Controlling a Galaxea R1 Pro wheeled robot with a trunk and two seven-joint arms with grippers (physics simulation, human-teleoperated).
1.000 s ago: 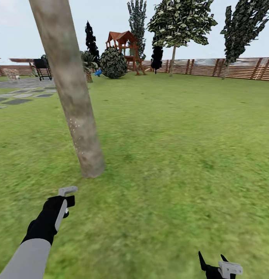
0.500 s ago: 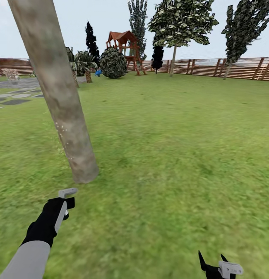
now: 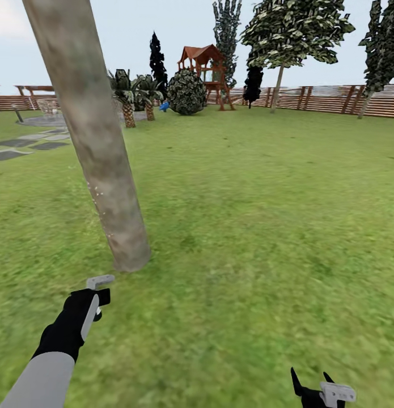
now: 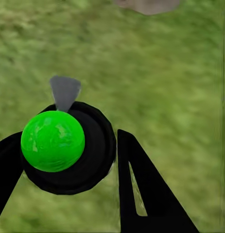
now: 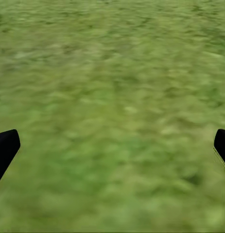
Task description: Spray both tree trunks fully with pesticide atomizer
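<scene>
Your left tool (image 3: 100,294) was clamped on the pesticide atomizer (image 4: 68,145). In the wrist view its fingers (image 4: 146,194) hugged the round black body, with a green cap on top and a grey nozzle pointing ahead. The tree trunk (image 3: 100,164) stood just ahead of that tool on the grass (image 3: 265,215), with faint pale specks on its bark. Your right tool (image 3: 310,385) hung low over bare lawn, fingertips (image 5: 5,148) spread wide apart, nothing between them. The fence (image 3: 333,99) was far beyond both tools.
</scene>
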